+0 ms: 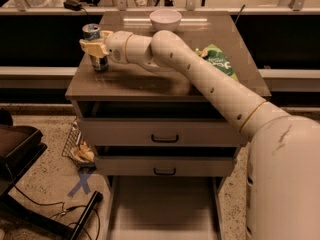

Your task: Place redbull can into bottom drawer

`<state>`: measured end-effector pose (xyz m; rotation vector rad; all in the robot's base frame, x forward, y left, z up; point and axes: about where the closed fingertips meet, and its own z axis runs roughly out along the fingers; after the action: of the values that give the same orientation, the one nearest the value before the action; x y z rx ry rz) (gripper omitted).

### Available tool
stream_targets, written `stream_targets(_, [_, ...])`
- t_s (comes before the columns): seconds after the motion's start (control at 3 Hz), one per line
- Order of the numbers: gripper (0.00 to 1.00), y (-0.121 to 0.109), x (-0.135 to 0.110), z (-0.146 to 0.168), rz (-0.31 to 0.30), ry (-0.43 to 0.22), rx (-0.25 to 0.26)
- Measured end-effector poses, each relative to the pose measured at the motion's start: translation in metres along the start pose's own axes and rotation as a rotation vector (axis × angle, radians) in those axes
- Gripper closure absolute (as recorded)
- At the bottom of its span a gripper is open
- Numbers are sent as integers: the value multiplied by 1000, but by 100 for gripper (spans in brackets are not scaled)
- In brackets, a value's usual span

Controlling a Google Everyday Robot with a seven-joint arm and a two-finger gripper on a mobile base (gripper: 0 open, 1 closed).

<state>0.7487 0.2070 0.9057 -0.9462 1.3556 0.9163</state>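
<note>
**Gripping redbull can on desk top**

Claw [93,48] is clenched around the redbull can [91,32], at the desk's [150,86] left edge in camera view. Can is upright, silver top showing above the fingers. Can't tell if its base touches the desk. Bottom drawer [160,211] is pulled out, floor bare, well below the can. White bowl [165,19] sits at the rear, green snack bag [218,61] on the right.

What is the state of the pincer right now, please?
Pincer: closed on the redbull can, above the cabinet top.
</note>
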Motion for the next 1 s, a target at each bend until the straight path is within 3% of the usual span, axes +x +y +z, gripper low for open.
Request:
stream_targets(0.33, [100,9,-9,-11,-3,-6,6])
stream_targets(0.67, [100,52,-38,-57,-12,-37,32])
stream_targets(1.0, [100,153,-33,-104,18,-55,-98])
